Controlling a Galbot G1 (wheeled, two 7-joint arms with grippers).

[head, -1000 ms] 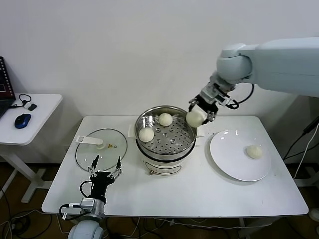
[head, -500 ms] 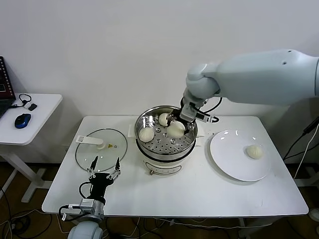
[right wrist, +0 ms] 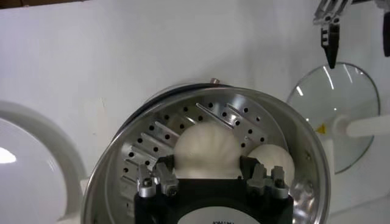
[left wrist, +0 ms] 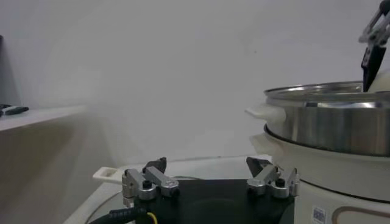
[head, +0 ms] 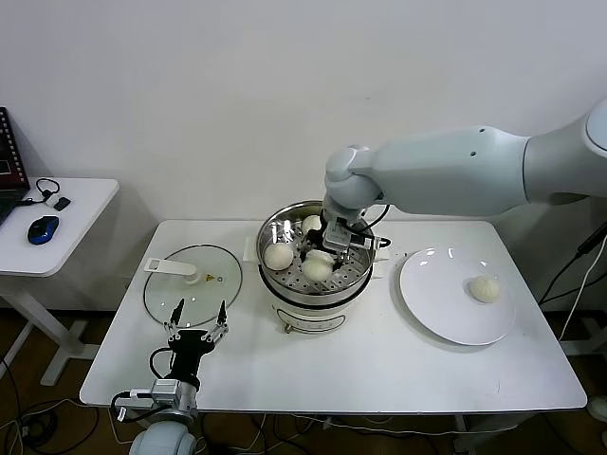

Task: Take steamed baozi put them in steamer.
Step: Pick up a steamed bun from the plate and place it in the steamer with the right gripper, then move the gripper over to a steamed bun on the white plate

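R gripper jaws clamped on 3rd baozi, low over steamer tray w/ 2 inside; 1 left on plate. L gripper idle, jaws open.

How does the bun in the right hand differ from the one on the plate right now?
The held baozi is down inside the steamer, clamped in the right hand; the plate baozi lies free on the white plate, untouched. The held one has two buns beside it; the plate one sits alone. Both are round, cream-white.
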